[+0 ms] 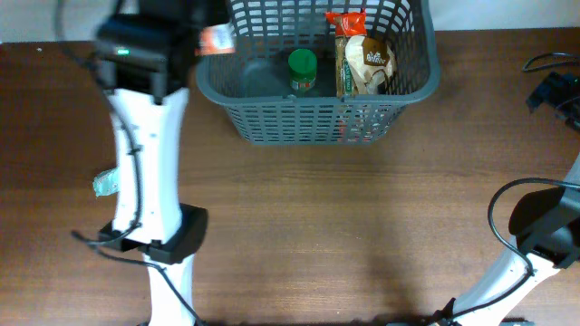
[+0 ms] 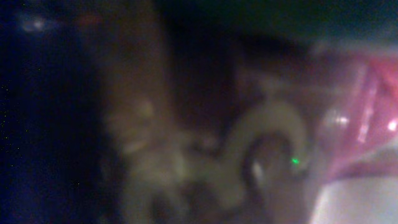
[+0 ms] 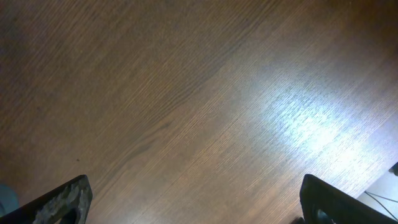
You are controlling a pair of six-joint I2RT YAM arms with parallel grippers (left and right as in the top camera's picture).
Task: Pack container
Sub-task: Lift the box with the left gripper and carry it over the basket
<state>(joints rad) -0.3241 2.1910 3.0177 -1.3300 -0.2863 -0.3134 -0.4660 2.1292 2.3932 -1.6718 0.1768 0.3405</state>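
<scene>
The dark grey lattice basket stands at the table's far middle. Inside it are a green-lidded jar and an upright snack bag with a red top. My left gripper reaches over the basket's left rim, with an orange and white packet, only partly in view, in its fingers. The left wrist view is too blurred to read; a pink-red shape shows at its right. My right gripper is open and empty above bare brown table; its arm sits at the near right.
A small pale teal item lies on the table left of my left arm. My right gripper and its cable hang over the table at the far right edge. The left arm's base stands at the near left.
</scene>
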